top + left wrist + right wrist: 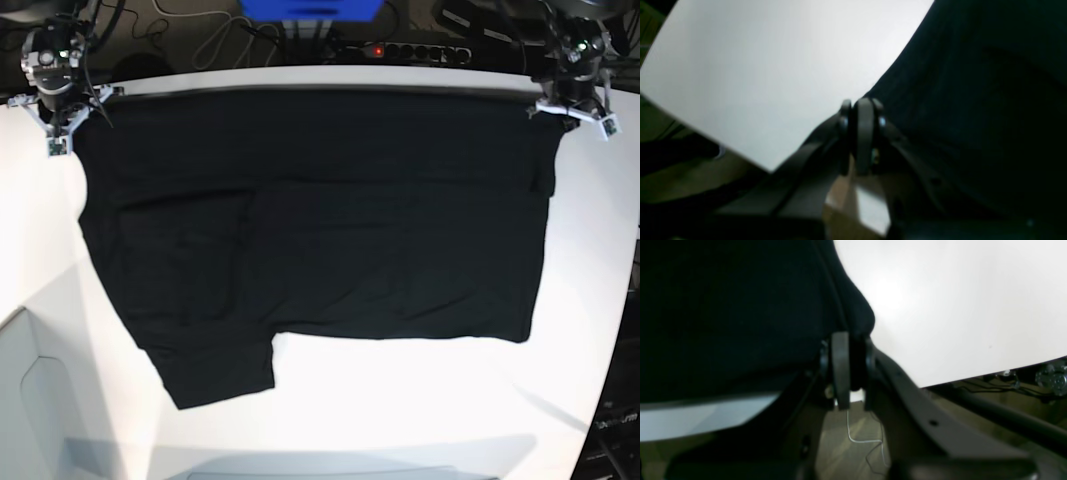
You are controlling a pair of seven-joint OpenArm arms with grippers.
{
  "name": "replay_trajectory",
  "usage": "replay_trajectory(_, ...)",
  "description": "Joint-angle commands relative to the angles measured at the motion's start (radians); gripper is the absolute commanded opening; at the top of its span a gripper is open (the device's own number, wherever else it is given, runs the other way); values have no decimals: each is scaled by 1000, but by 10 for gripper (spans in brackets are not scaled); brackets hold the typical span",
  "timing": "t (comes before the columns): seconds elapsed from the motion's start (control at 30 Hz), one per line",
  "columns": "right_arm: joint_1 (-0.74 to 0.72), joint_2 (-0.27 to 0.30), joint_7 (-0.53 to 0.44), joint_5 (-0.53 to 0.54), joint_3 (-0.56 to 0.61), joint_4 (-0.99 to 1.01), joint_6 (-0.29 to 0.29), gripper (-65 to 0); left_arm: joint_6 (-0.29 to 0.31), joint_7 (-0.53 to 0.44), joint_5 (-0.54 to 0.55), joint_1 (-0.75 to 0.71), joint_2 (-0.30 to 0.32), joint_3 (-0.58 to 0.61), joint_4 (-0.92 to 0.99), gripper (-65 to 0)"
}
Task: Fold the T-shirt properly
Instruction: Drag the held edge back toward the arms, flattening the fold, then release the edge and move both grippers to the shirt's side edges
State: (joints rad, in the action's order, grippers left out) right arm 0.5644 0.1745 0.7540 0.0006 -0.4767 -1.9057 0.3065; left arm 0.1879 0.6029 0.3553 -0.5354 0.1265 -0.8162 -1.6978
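Observation:
The black T-shirt (320,220) is held up by its far edge, its near part lying on the white table (420,400), plain dark side up, with a sleeve (215,370) sticking out toward the near left. Its far edge runs straight and taut between both grippers. At the far right corner, my left gripper (562,108) is shut on the T-shirt (973,116), the left gripper (855,105) showing pressed-together fingers at the cloth's edge. At the far left corner, my right gripper (72,118) is shut on the T-shirt (723,323), black cloth pinched inside the right gripper (853,340).
Behind the table's far edge lie a power strip (400,50) with a red light, a blue box (310,10) and cables. A white panel (30,400) sits at the near left. Bare tabletop (756,66) (957,306) flanks the shirt.

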Motion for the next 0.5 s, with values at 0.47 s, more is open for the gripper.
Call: replay_trajectory(0.47, 53, 10, -8, -6, -44, -15, -13, -650, -5, 25, 0, -36, 9, -9, -14, -650)
